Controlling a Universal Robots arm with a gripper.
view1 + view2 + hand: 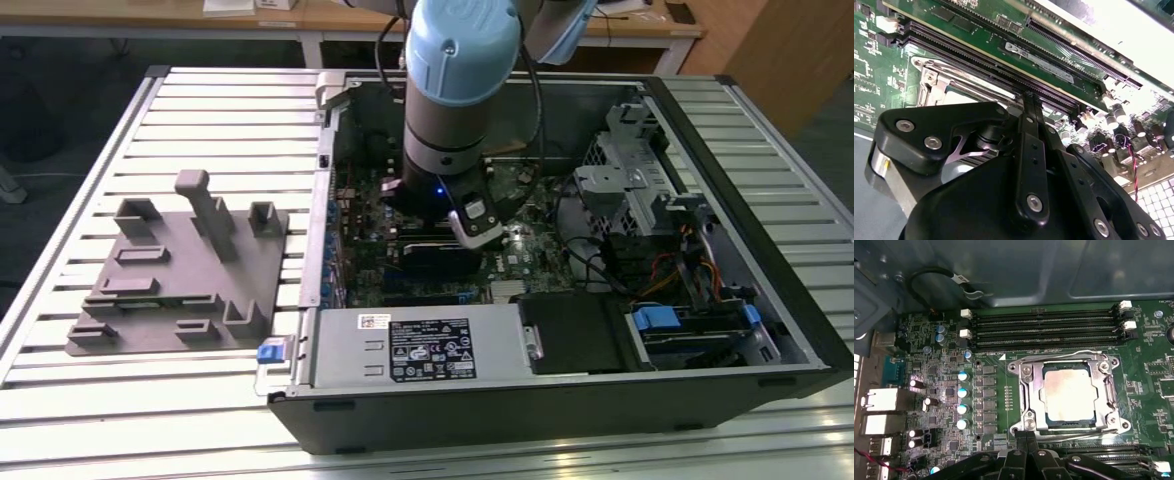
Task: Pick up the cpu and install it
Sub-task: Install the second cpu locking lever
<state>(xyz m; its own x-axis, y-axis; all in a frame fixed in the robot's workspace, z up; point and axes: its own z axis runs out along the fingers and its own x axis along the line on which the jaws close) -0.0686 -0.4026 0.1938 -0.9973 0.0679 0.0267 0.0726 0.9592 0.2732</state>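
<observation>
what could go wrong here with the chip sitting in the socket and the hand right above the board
The hand hangs low beside the socket frame, so a sideways slip could knock the frame or the memory slots. The chip lies inside the frame; if it sits slightly off, pressing down might harm the socket. The arm reaches deep into the computer case, near loose cables that might snag.
</observation>
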